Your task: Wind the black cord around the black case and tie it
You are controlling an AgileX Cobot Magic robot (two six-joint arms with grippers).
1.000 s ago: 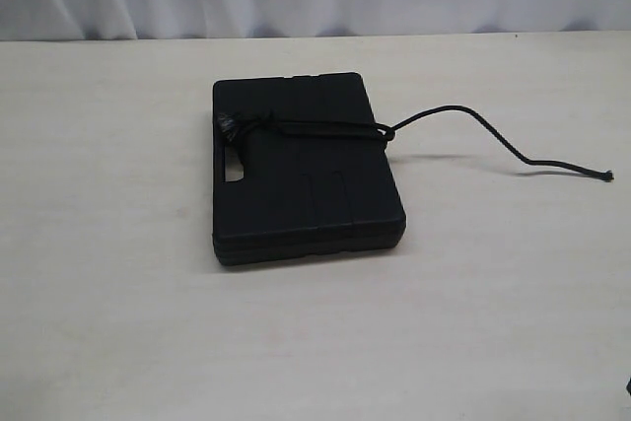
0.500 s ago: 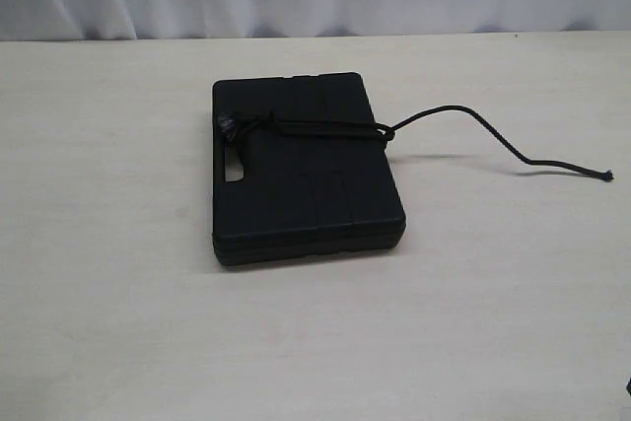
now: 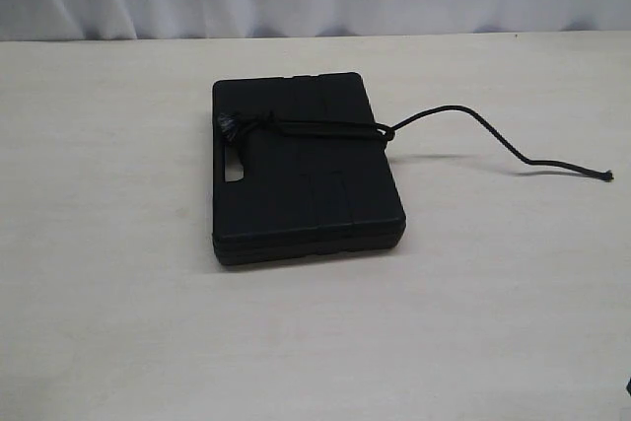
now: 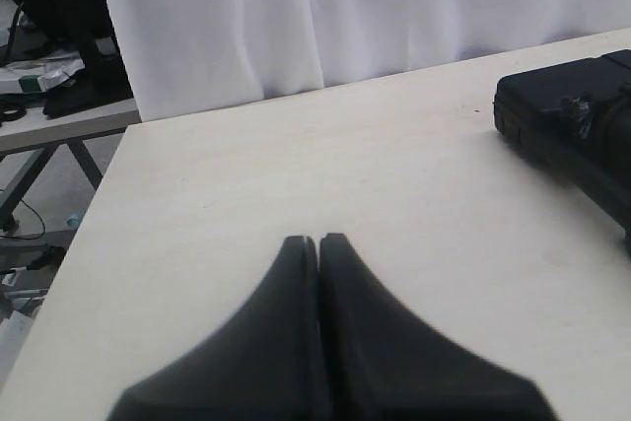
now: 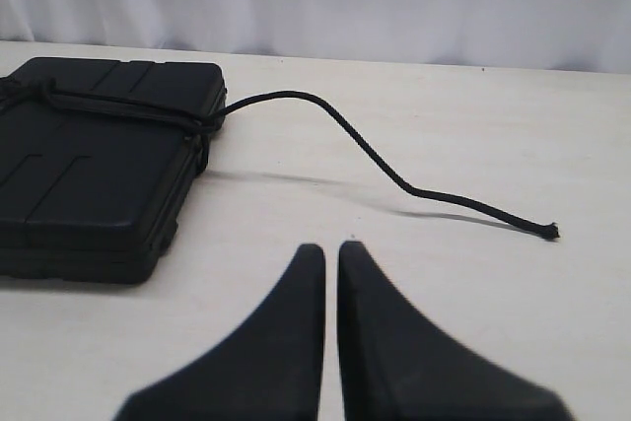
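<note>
One turn of black cord (image 3: 325, 126) across the far half of the black case (image 3: 306, 194), with a knot (image 3: 386, 132) at the right edge and a tuft by the handle cutout (image 3: 235, 171) on the left. Lies flat mid-tabletop (image 3: 118, 322), loose tail trailing right. Looks wrapped and tied. Left hand (image 4: 318, 241) and right hand (image 5: 330, 248) pressed together, pinching nothing, well apart from the case. To snug: spread the right hand, take the tail near the knot, pull right and low without dragging the case.
</note>
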